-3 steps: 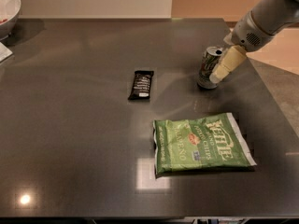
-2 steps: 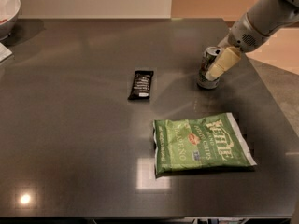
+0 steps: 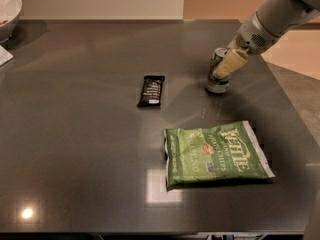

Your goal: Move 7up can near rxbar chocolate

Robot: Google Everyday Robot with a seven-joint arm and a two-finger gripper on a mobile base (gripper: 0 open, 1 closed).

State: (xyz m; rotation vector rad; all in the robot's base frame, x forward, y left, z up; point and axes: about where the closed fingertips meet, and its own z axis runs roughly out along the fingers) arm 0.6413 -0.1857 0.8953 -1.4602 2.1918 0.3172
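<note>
At the tool (image 3: 227,66), 7up can (image 3: 217,84).

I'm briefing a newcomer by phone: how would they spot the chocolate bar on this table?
On the dark table, find the 7up can by the claw at the right. Left of it, mid-table, lies the rxbar chocolate: small, flat, black-wrapped with white lettering, unlike the larger green chip bag.

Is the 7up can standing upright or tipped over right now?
Upright: the 7up can stands on its base on the table, silver top up. The hand is against the can's side.
</note>
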